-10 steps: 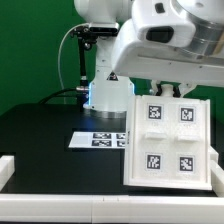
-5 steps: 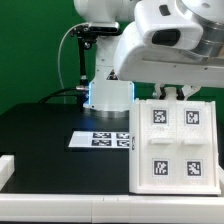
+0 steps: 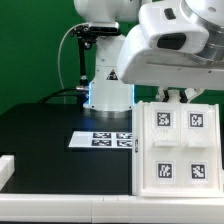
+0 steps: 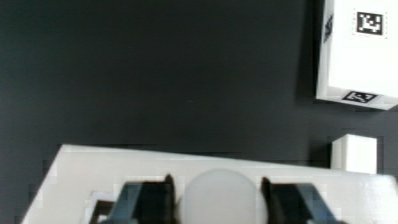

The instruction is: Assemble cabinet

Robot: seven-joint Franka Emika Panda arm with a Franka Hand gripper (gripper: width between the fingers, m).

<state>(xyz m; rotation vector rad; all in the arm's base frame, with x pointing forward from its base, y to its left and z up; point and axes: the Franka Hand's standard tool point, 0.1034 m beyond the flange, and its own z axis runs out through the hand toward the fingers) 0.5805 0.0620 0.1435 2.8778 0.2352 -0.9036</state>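
Note:
The cabinet body [image 3: 180, 145], a large white box face with four square tags, hangs tilted over the black table at the exterior view's right. My gripper [image 3: 183, 96] comes down onto its top edge and is shut on it. In the wrist view the gripper [image 4: 219, 196] has its dark fingers [image 4: 153, 196] on either side of a rounded white part of the body [image 4: 98, 175]. A smaller white panel with tags [image 4: 361, 50] and a small white block [image 4: 354, 150] lie on the table beyond the body in the wrist view.
The marker board [image 3: 100, 139] lies flat in front of the white robot pedestal with blue glow [image 3: 108, 95]. A white piece [image 3: 5, 166] sits at the exterior view's left edge. A white rail [image 3: 70, 206] runs along the table's front.
My gripper and the cabinet body held in it have moved toward the exterior view's right, now covering a little less of the marker board's right end.

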